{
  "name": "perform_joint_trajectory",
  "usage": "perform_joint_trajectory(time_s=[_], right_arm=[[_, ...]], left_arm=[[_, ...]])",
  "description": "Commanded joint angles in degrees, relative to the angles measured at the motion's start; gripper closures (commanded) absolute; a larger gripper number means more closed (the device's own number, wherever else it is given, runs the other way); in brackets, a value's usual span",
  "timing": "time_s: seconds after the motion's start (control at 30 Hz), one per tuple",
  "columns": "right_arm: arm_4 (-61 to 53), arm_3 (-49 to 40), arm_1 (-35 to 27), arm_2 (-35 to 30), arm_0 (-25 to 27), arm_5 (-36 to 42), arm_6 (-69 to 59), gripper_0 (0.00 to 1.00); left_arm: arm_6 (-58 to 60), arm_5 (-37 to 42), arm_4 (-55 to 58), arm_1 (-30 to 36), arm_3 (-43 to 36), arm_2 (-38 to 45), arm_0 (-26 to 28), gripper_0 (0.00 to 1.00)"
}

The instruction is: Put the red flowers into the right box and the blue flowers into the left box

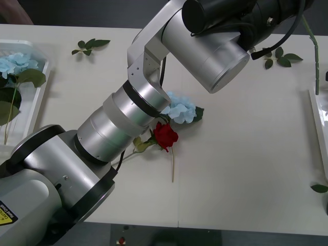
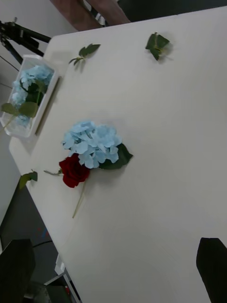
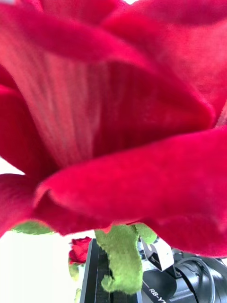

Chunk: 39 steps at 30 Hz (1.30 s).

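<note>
Left claw: you are reaching the left arm (image 1: 128, 118) across the table (image 1: 246, 169) towards the right box (image 1: 316, 115). I cannot tell whether the claw is clamped or slack.
Rose at the left wrist: a red rose (image 3: 113, 118) is sitting right against the left wrist camera. A long green stem (image 1: 313, 51) is hanging over the far end of the right box, and it is probably this rose's stem. I am judging that you are carrying this flower there.
Right claw: the right claw (image 2: 113, 272) is hovering wide above the table, holding nothing, with its black fingers (image 2: 212, 265) spread apart.
Left box: the left box (image 1: 45, 69) is holding blue flowers (image 1: 15, 62) with their big leaves. I cannot tell whether it is one cluster or two.
Right box: only its edge is in sight, so I cannot tell what is lying inside.
Waiting on the table: one blue flower (image 1: 180, 107) and one red flower (image 1: 165, 135) are lying mid-table, touching each other.
Leave alone: loose leaf sprigs (image 1: 89, 45) are lying near the far edge.
Progress: you are roughly midway, by my judgement. The blue sorting is under way, one rose is going across, and the mid-table pair is waiting.
</note>
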Motion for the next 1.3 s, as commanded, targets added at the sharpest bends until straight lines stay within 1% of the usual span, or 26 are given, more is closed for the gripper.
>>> perform_joint_trajectory(time_s=[0.03,0.23,0.4,0.77,0.93,1.17,1.2,1.23,1.27,1.3], right_arm=[[-4.8,-1.8,-2.8,-0.6,-1.1,2.1,-1.7,0.0],[-12.3,-1.8,-2.8,-0.3,-1.2,4.9,-3.2,0.0],[-16.2,-1.8,-2.0,0.2,-2.6,5.9,-4.7,0.0],[-16.4,-1.8,4.6,1.4,-8.1,5.2,-10.0,0.0],[-16.3,-1.8,6.7,3.7,-10.2,2.9,-10.5,0.0],[-16.3,-1.8,9.9,6.1,-11.7,-0.3,-10.9,0.0],[-16.3,-1.8,10.3,6.4,-11.9,-0.6,-11.0,0.09],[-16.3,-1.8,10.4,6.6,-11.9,-0.8,-11.1,0.29],[-16.3,-1.8,10.6,6.9,-12.0,-1.0,-11.2,0.56],[-16.3,-1.8,10.7,6.9,-12.0,-1.2,-11.4,0.75]], left_arm=[[1.7,-0.7,0.0,0.2,-1.0,0.4,-1.6,1.0],[2.1,-0.8,0.0,0.2,-1.0,0.4,-1.6,1.0],[2.3,-1.4,0.4,0.6,-1.1,0.3,-1.6,1.0],[2.7,-2.3,1.8,2.5,-1.0,0.2,-1.7,1.0],[2.9,-2.7,2.6,3.2,-1.0,0.3,-1.7,1.0],[2.9,-2.7,2.6,3.2,-1.0,0.3,-1.7,1.0],[2.9,-2.7,2.6,3.2,-1.0,0.3,-1.7,1.0],[2.9,-2.7,2.6,3.2,-1.0,0.3,-1.7,1.0],[2.9,-2.7,2.6,3.2,-1.0,0.3,-1.7,1.0],[2.9,-2.7,2.6,3.2,-1.0,0.3,-1.7,1.0]])
